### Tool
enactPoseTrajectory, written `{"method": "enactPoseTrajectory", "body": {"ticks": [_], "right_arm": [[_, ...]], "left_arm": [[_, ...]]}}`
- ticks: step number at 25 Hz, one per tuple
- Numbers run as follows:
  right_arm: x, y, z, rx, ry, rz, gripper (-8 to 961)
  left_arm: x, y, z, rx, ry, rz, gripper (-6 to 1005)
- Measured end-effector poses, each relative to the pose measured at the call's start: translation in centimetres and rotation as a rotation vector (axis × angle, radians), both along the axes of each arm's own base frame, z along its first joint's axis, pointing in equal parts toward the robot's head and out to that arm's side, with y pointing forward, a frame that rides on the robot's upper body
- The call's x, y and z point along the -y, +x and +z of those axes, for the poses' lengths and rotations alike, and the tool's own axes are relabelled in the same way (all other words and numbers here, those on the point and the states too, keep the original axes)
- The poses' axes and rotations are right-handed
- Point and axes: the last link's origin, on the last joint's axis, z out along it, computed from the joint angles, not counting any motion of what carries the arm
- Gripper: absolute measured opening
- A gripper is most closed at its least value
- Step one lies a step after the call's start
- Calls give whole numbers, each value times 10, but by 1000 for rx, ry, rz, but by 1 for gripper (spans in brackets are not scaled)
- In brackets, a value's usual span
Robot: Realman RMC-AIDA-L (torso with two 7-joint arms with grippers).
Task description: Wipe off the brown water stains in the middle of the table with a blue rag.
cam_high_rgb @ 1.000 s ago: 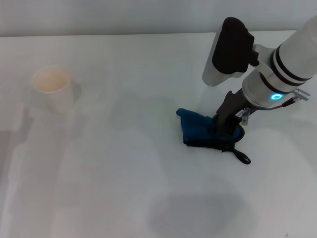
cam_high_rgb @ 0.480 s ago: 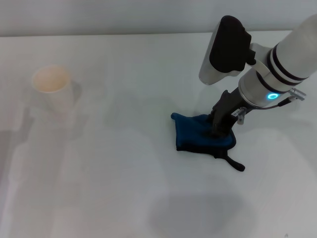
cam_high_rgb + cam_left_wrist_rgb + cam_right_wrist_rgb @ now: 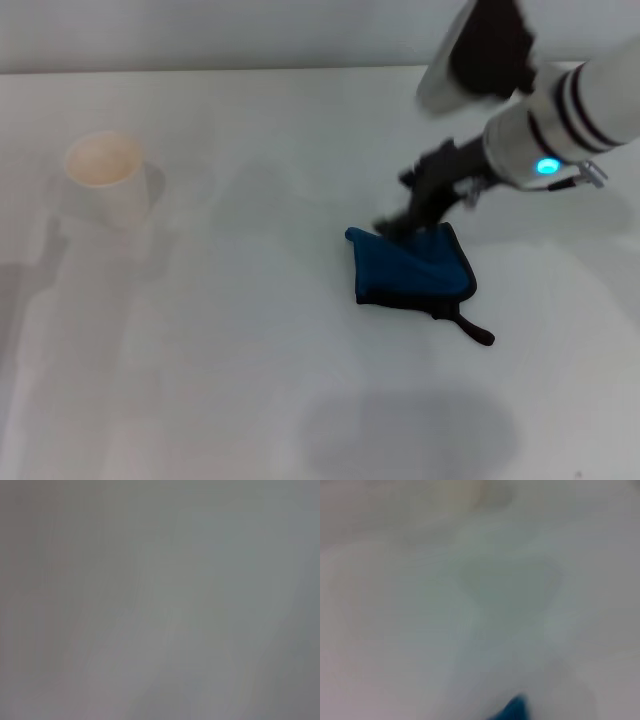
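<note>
One arm works in the head view: the right gripper (image 3: 400,222) hangs at the far edge of the blue rag (image 3: 412,270), which lies flat on the bench (image 3: 250,380), its loop pointing toward the robot; the fingers are released. No brown stain shows. Left wrist view is blank. Right wrist view shows only a rag corner (image 3: 512,710)
</note>
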Motion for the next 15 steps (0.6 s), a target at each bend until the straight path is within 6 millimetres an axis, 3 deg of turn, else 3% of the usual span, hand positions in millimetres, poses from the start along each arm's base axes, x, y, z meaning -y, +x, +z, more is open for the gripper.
{"method": "enactPoseTrajectory", "body": {"ticks": [2, 7, 10, 15], "right_arm": [[-6, 2, 11, -147, 82, -67, 739], [-11, 9, 45, -646, 219, -195, 845], [-6, 21, 66, -944, 296, -226, 845], [-2, 64, 86, -1280, 547, -338, 844]], "left_arm": [[0, 0, 0, 0, 2, -2, 879], [3, -1, 2, -2, 7, 0, 879], [3, -1, 2, -4, 11, -2, 879], [3, -3, 4, -9, 20, 2, 879]]}}
